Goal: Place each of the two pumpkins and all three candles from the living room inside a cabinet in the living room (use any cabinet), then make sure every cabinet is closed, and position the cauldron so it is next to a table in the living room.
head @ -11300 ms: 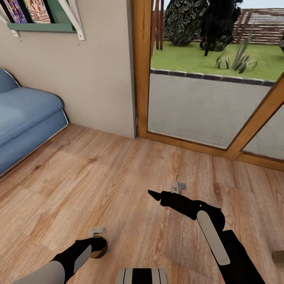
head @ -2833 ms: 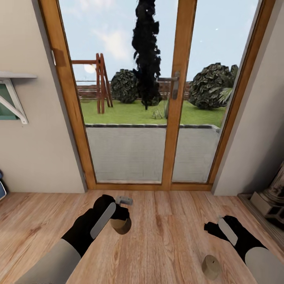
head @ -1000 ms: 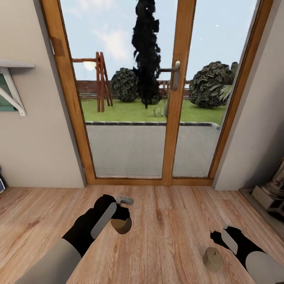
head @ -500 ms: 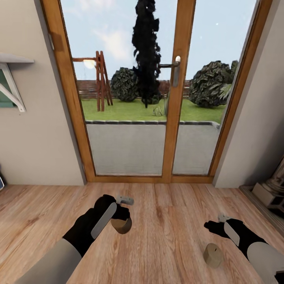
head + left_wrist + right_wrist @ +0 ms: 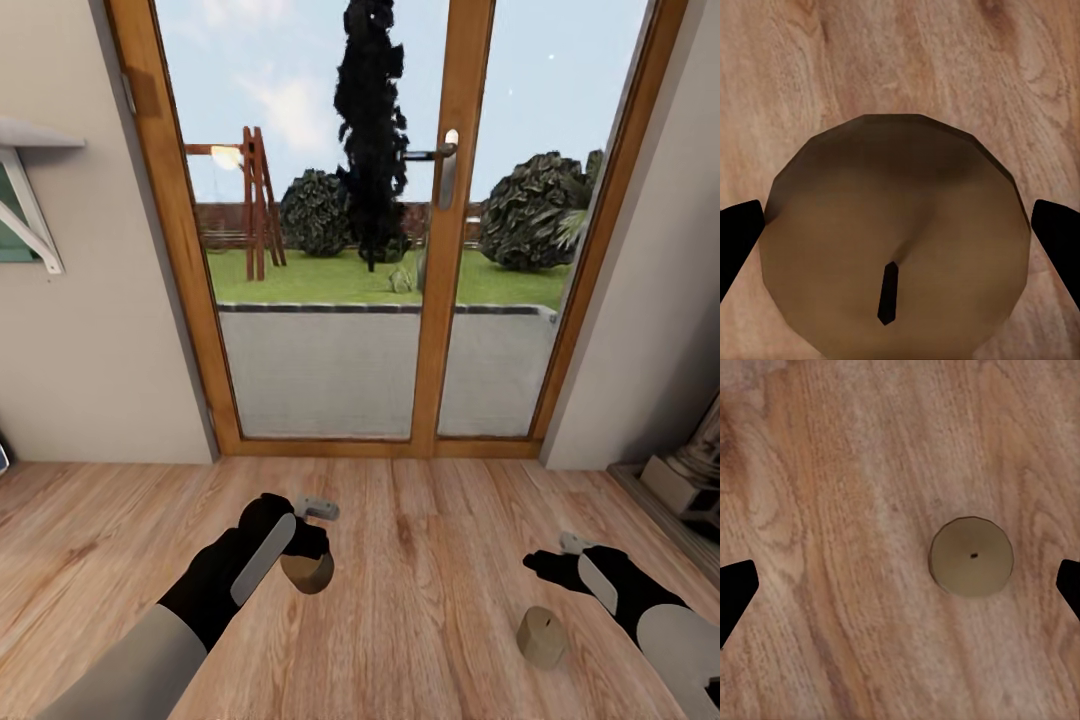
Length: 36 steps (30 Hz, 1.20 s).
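By the glass doors, the left gripper [image 5: 305, 545] clasps 1 stubby beige wax candle [image 5: 894, 244]; the right gripper [image 5: 560, 560], fingers spread, hovers above another candle [image 5: 541, 637] standing on the floor. Likely light, rigid; grip its sides.

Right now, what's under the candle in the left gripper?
Wood floor shows around the candle held in the left gripper, seemingly above the boards. The patch directly beneath is covered by the candle. Another candle stands near the right gripper.

candle [image 5: 970, 556] upright on wood floor [image 5: 840, 510] | end effector fingertips [image 5: 735, 592] spread, apart from it
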### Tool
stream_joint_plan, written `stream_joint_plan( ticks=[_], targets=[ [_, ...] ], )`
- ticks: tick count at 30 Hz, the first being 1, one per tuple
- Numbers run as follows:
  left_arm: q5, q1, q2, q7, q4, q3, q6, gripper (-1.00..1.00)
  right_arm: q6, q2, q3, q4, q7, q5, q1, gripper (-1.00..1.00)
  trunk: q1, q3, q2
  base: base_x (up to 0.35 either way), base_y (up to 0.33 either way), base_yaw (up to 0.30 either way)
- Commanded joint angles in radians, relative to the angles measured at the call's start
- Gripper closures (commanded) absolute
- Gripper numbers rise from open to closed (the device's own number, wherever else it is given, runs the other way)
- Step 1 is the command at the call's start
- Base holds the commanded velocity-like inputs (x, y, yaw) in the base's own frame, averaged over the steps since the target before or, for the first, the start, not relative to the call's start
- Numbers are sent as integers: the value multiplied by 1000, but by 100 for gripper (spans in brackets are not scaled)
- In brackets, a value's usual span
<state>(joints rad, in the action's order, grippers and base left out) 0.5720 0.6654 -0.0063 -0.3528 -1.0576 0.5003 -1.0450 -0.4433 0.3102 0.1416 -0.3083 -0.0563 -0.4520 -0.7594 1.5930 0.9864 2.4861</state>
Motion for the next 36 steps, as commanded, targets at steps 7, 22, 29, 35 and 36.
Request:
stream_joint_plan(
  ticks=[7, 22, 29, 35, 36],
  targets=[
    [9, 2, -4, -11, -1, 2, -2, 100, -58, 3, 7, -4, 0, 0, -10, -100, 9, 27, 15, 0, 0, 0],
    [11, 2, -6, -11, -13, 1, -2, 100, -99, 12, 6, -2, 4, -1, -36, -100, 11, 42, 16, 1, -1, 0],
    [10, 2, -6, -11, -13, 2, -2, 100, -99, 11, 6, -2, 4, 0, -37, -100, 11, 42, 16, 156, -125, 0],
    [11, 1, -6, -11, -13, 2, -2, 100, -98, 10, 6, -2, 4, 0, -37, -100, 11, 42, 16, 277, -84, 0],
    [11, 1, -5, -11, -13, 2, -2, 100, -98, 10, 6, -2, 4, 0, -37, -100, 11, 42, 16, 221, -149, 0]
  ],
)
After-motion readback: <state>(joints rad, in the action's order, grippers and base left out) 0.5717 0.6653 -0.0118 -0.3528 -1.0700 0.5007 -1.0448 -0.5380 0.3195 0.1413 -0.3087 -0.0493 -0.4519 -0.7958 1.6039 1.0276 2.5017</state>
